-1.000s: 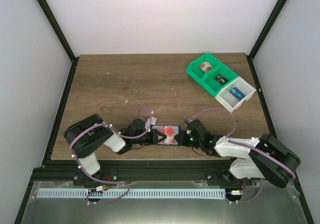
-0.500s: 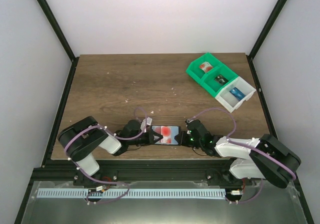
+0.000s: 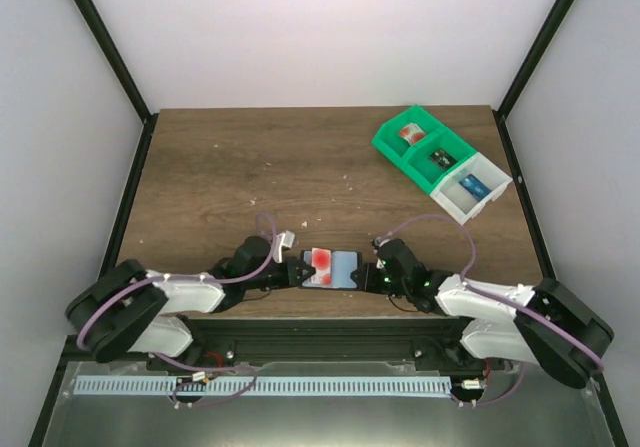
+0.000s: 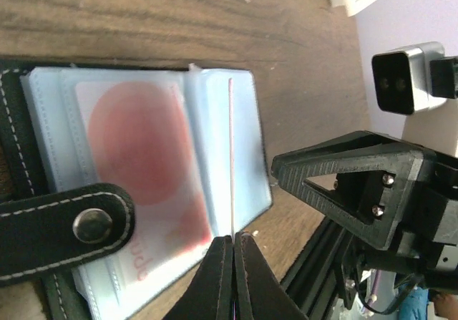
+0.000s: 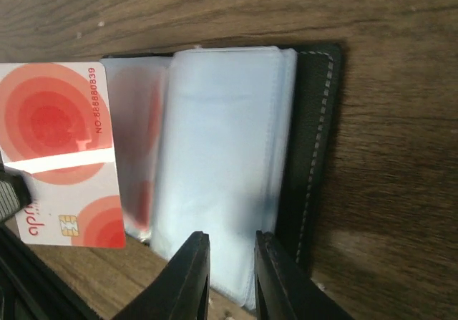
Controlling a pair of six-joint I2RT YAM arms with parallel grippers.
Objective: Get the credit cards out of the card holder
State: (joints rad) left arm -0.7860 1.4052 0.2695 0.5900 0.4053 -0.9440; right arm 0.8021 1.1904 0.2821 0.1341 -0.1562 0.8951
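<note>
Wooden surface (image 3: 250, 157): brown, bounded left and right by black frame rails (image 3: 125, 197). A broad run of wood dotted with pale specks (image 3: 345, 177) lay between its far edge and the holder. Green bin (image 3: 398, 159) and white bin (image 3: 452, 205): joined in a slanting row at the far right corner, close to the right rail and well apart from everything else. Card holder (image 3: 342, 270): light blue sleeves in a dark stitched cover, lying open and flat just beside the near edge, between the two grippers. Left gripper (image 4: 232, 243): closed tight on a credit card (image 5: 61, 155) that stood on edge over the holder's left panel. Right gripper (image 5: 230, 240): jaws narrowly parted, tips at the near edge of the holder's right-hand sleeves; whether they pinched a sleeve could not be told. Second credit card (image 4: 136, 155): pale with a red circle, lodged in a sleeve. Black snap strap (image 4: 71, 225): crossed that card's corner.
</note>
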